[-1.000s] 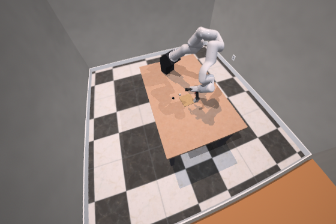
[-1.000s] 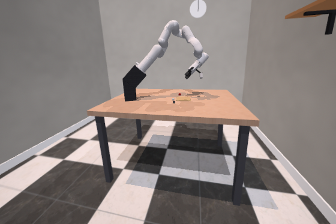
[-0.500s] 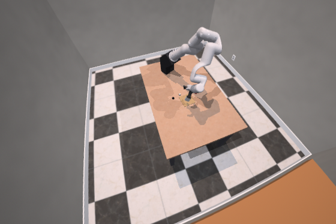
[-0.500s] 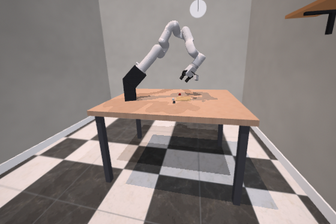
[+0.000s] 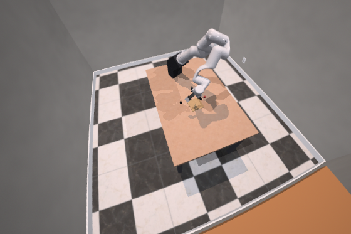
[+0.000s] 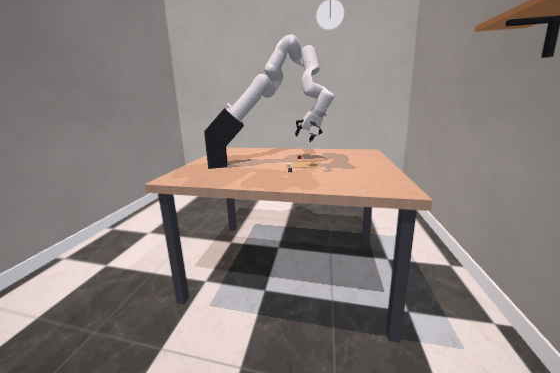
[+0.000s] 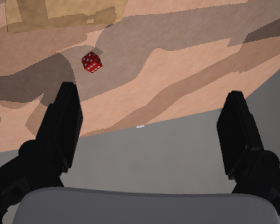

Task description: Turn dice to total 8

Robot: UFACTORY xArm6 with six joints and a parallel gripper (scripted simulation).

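- End effector: fingers wide apart, nothing btwn them; above tabletop, tilted.
- Arm: bent up & over, reaching out from black base mount.
- Red die: on tabletop, off the mat, near its edge; white pips visible, exact top no. can't be told.
- Yellow mat: looks flat on tabletop, partly in shadow.
- Black die: off mat, on tabletop; top no. too small to read.
- White die: right by black one in ext. view, just beside mat; top no. unreadable.
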